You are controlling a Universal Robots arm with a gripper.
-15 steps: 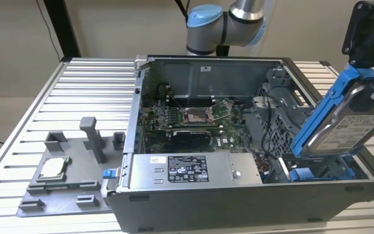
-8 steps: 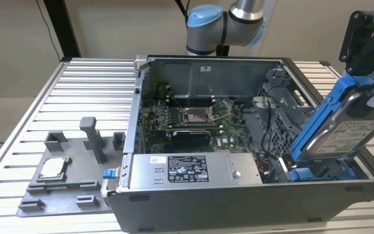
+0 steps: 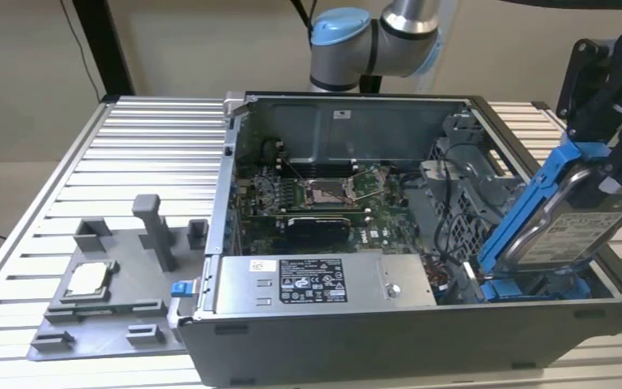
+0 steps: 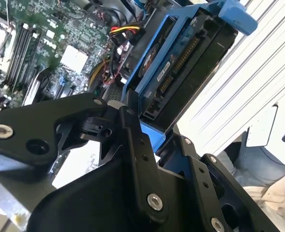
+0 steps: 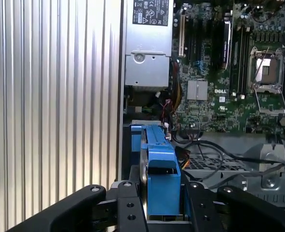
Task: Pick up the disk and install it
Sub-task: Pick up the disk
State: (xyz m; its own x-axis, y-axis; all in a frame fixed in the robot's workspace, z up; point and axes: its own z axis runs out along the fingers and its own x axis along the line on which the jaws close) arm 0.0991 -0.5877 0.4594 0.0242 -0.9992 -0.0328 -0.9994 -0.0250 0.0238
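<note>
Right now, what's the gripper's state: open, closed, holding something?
Gripper: jaws closed on the disk, holding it tilted at the computer case's end on the exterior view's right.

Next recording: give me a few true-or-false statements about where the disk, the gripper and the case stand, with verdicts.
1. The gripper is shut on the disk, gripping its blue frame. True.
2. The disk lies flat on the grey tray. False: it hangs tilted over the case, at the corner on the exterior view's right.
3. A small square chip sits on the tray outside the case. True.
4. A side panel closes the case. False: it is open, with the motherboard exposed.
</note>
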